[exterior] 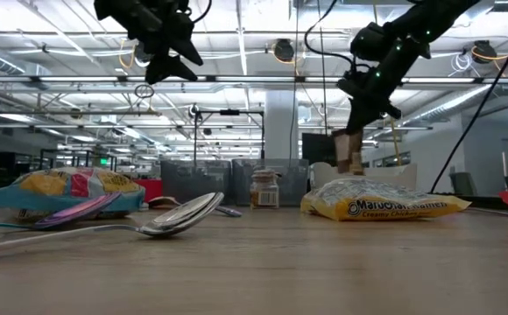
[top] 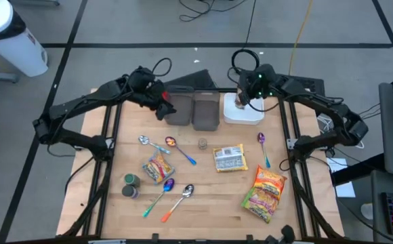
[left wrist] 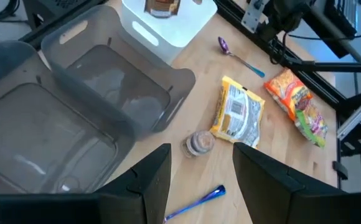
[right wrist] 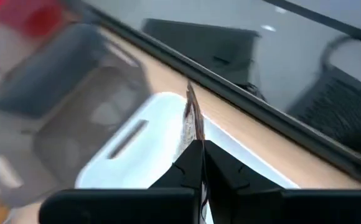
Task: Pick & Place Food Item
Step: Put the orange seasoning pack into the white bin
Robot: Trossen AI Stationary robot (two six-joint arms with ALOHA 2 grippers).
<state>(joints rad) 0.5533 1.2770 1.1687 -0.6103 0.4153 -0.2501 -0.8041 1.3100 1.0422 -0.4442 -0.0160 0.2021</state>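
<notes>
One small brown food packet (exterior: 349,151) is the piece in hand: it hangs pinched in the right end effector (exterior: 356,131), clenched on its top edge, directly above the white bin (top: 242,112) at the table's far side. Seen edge-on from the right wrist, it (right wrist: 192,121) looks thin and flat, so I judge it light, crinkly and somewhat slick; a hold near the upper seam, as now, suits it, though it may swing or slip if moved fast.

Nearest the front edge lie two spoons (top: 177,198), two small tins (top: 130,186) and an orange snack bag (top: 266,192). Farther in sit a colourful packet (top: 158,167), a yellow noodle packet (top: 230,158), a little jar (top: 202,143) and a purple spoon (top: 262,144). None of these stands under the packet.

Beyond them, two grey bins (top: 193,110) stand just beside the white one. The left end effector (left wrist: 196,171) hovers over them, fingers released and empty. That arm is near enough to watch, but the drop looks unobstructed.
</notes>
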